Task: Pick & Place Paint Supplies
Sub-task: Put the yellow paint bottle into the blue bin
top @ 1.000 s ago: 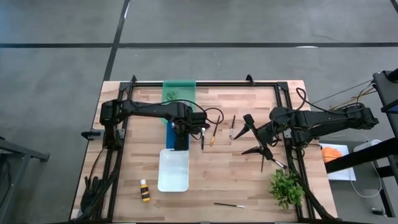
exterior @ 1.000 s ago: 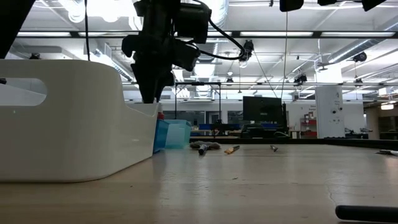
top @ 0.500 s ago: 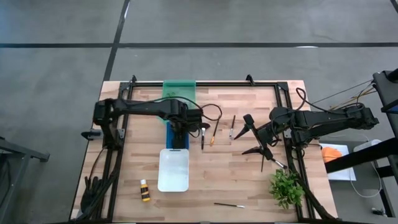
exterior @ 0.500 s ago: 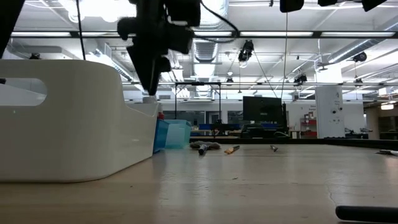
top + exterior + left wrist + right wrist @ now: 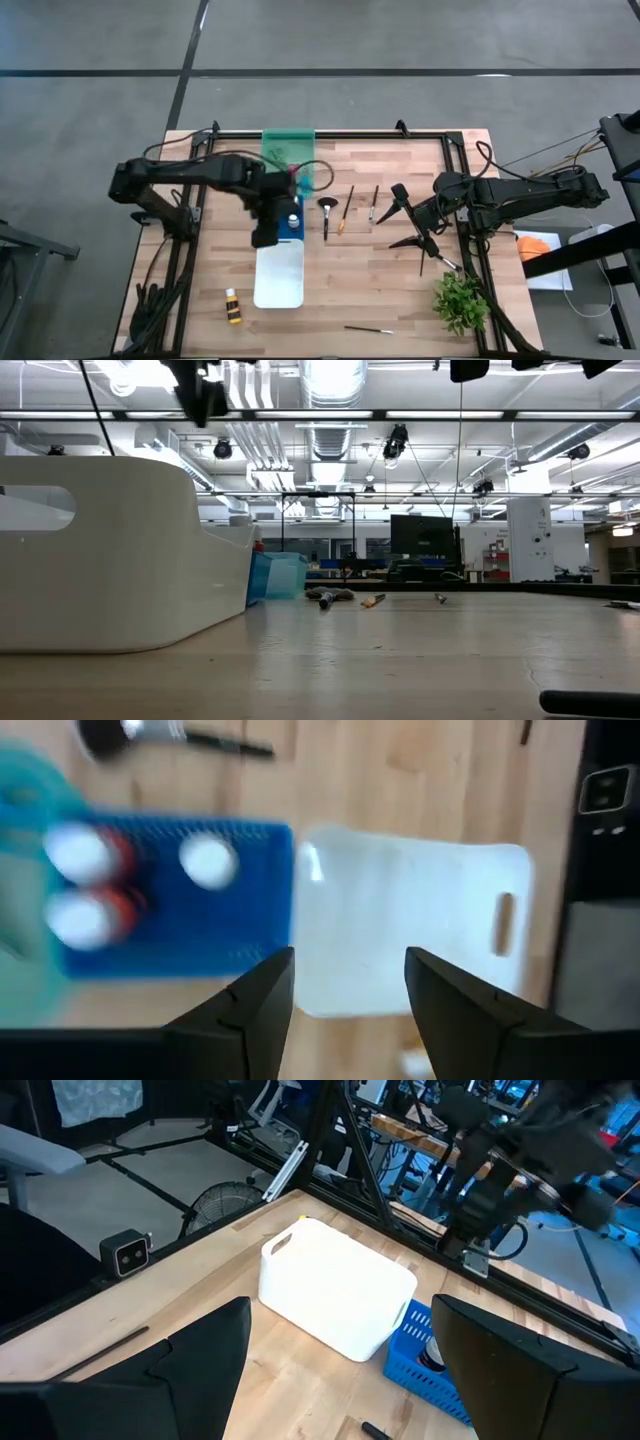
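Three white-capped paint bottles (image 5: 207,860) stand upright in the blue tray (image 5: 290,226), two of them with red bands. My left gripper (image 5: 266,234) hangs high over the seam between the blue tray and the white tray (image 5: 279,272), pointing down, open and with nothing in it (image 5: 345,990). Another paint bottle (image 5: 233,305) lies on the table near the front left. Three brushes (image 5: 326,215) lie right of the blue tray, and one brush (image 5: 368,329) lies near the front edge. My right gripper (image 5: 410,216) waits open at the right.
A green tray (image 5: 288,150) sits at the far edge behind the blue one. A leafy plant (image 5: 460,300) stands at the front right. A black frame rail (image 5: 330,135) runs along the table's far side. Bare wood lies between the white tray and the plant.
My left gripper has risen from the blue tray and drawn back toward the table's left and near edges, leaving the low view almost entirely. A white-capped bottle now shows in the blue tray where the gripper stood.
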